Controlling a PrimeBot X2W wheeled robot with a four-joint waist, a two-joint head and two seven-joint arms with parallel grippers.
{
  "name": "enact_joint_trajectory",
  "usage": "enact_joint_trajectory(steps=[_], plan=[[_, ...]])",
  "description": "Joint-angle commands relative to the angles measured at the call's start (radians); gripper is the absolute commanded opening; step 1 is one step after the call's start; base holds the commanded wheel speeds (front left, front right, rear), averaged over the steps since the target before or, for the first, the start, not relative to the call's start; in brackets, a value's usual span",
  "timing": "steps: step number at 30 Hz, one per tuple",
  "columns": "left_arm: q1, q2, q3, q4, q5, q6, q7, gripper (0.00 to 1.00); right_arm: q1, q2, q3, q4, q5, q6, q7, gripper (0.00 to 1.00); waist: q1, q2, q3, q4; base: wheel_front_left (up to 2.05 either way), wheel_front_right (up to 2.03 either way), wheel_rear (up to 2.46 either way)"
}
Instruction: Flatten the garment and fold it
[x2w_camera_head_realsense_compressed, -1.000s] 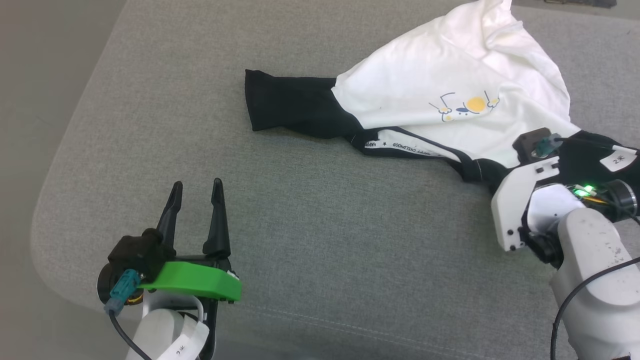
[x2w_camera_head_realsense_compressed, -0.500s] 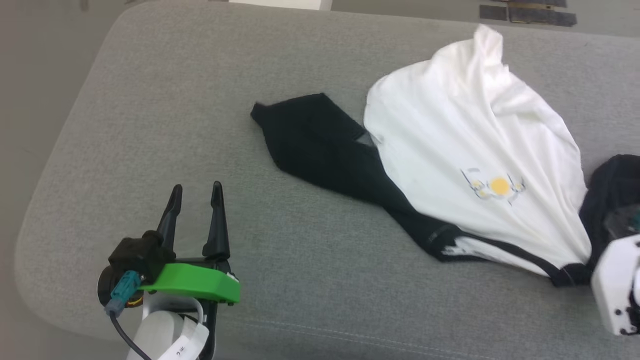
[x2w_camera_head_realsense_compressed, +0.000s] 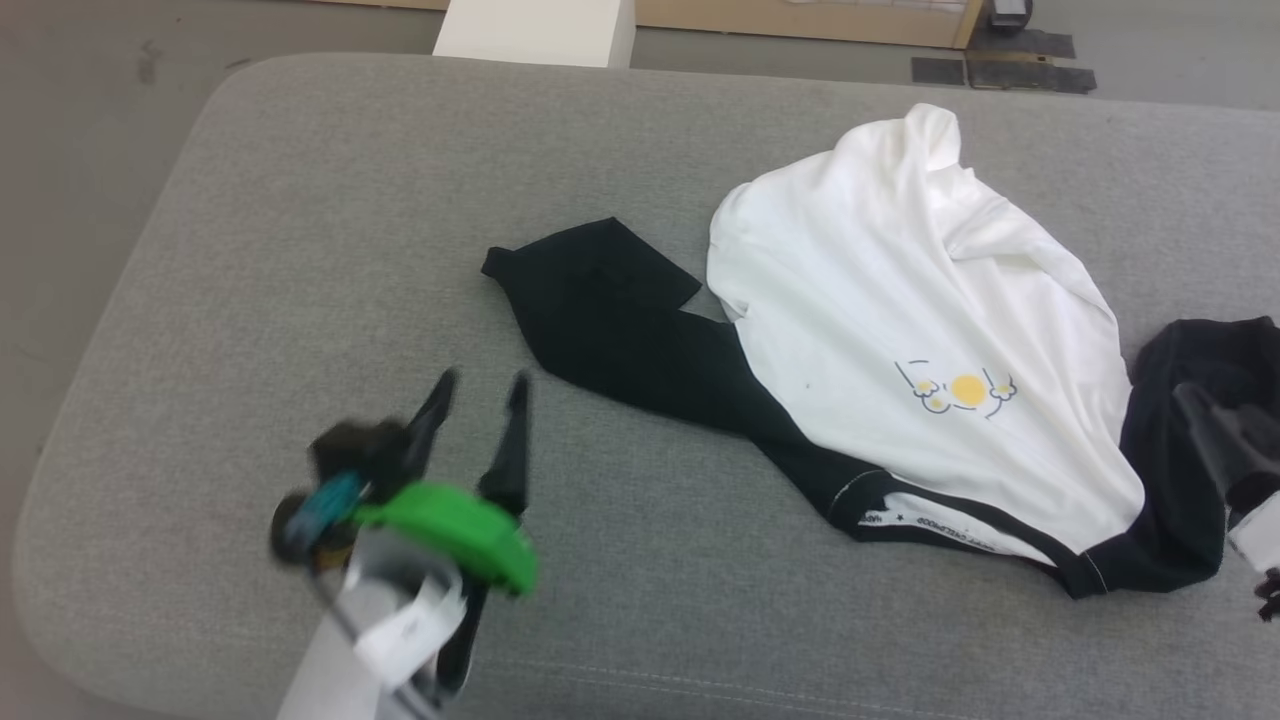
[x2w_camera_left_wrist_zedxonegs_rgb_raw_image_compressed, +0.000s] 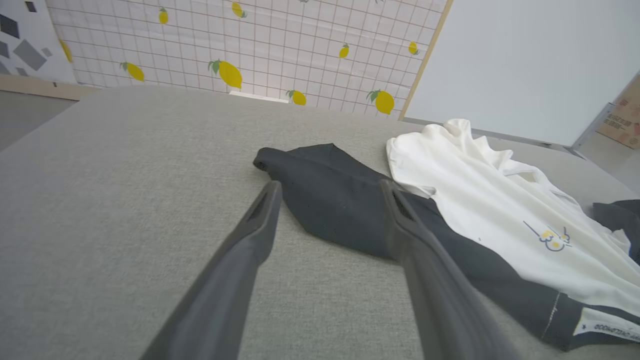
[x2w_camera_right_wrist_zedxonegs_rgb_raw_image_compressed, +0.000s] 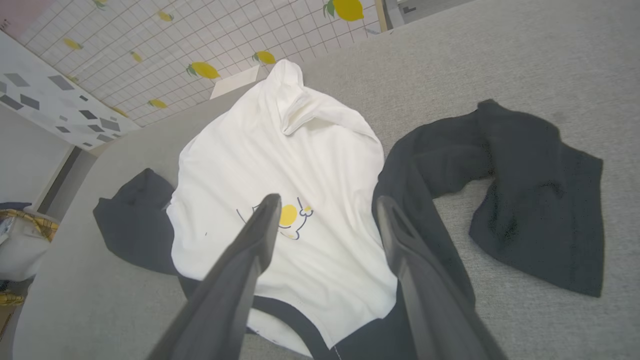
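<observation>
**Head and wrist views of the folding surface.** We see the left gripper, blurred in the head view, with its two dark fingers spread and nothing between them; it is released and holds no cloth. Ahead of its fingertips and to their right lies the garment, spread loosely and creased on the grey cushion, with a raised fold of white cloth at its far end. The nearer black sleeve is the part closest to this gripper. In the left wrist view its cuff end lies just beyond the tips, apart from them, and the white body stretches away past the right finger. The right gripper we see from its own wrist camera, fingers likewise wide apart and empty, hanging over the garment. Just beyond its left fingertip sits the chest print, a yellow circle with thin blue lines. The second black sleeve lies crumpled to the right of the right finger. Far beyond both grippers, past the cushion's edge, stand a white box and a lemon-patterned wall
</observation>
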Motion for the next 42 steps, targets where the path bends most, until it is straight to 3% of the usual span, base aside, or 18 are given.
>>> enact_joint_trajectory(steps=[1, 5, 12, 18, 27, 28, 29, 30, 34, 42], plan=[[-0.073, 0.004, -0.023, 0.011, -0.011, -0.014, 0.032, 1.0, -0.025, 0.024, -0.024, -0.01, -0.017, -0.002, -0.023, 1.0, 0.0, 0.0, 0.002, -0.014, 0.0, 0.0, 0.0], [-0.252, 0.007, -0.09, 0.106, -0.045, -0.032, 0.191, 1.0, -0.05, 0.056, -0.039, -0.014, -0.071, -0.002, -0.047, 1.0, 0.0, 0.0, 0.03, -0.048, 0.0, 0.0, 0.0], [-0.586, -0.001, -0.202, 0.339, -0.123, -0.042, 0.532, 1.0, -0.098, 0.087, 0.021, -0.01, -0.09, -0.002, -0.051, 1.0, 0.0, 0.0, 0.133, -0.142, 0.0, 0.0, 0.0], [-0.748, -0.001, -0.276, 0.498, -0.127, -0.04, 0.807, 1.0, -0.121, 0.096, 0.041, 0.007, -0.088, -0.002, -0.07, 1.0, 0.0, 0.0, 0.211, -0.213, 0.0, 0.0, 0.0], [-0.794, 0.019, -0.329, 0.568, -0.124, -0.043, 0.892, 1.0, -0.125, 0.103, 0.025, 0.037, -0.083, -0.002, -0.105, 1.0, 0.0, 0.0, 0.265, -0.241, 0.0, 0.0, 0.0], [-0.791, 0.019, -0.331, 0.575, -0.129, -0.043, 0.898, 0.77, -0.127, 0.103, 0.025, 0.04, -0.083, -0.002, -0.108, 1.0, 0.0, 0.0, 0.267, -0.242, 0.0, 0.0, 0.0], [-0.79, 0.02, -0.332, 0.577, -0.132, -0.043, 0.899, 0.3, -0.129, 0.104, 0.024, 0.043, -0.083, -0.002, -0.111, 1.0, 0.0, 0.0, 0.269, -0.241, 0.0, 0.0, 0.0], [-0.791, 0.022, -0.331, 0.579, -0.135, -0.042, 0.896, 0.0, -0.131, 0.104, 0.024, 0.046, -0.084, -0.002, -0.113, 1.0, 0.0, 0.0, 0.271, -0.241, 0.0, 0.0, 0.0], [-0.817, 0.044, -0.295, 0.578, -0.147, -0.012, 0.86, 0.0, -0.14, 0.106, 0.031, 0.056, -0.088, -0.002, -0.118, 1.0, 0.0, 0.0, 0.28, -0.239, 0.0, 0.0, 0.0], [-0.92, 0.125, -0.222, 0.541, -0.09, 0.095, 0.584, 0.0, -0.163, 0.108, 0.088, 0.073, -0.088, -0.002, -0.118, 1.0, 0.0, 0.0, 0.32, -0.271, 0.0, 0.0, 0.0]])
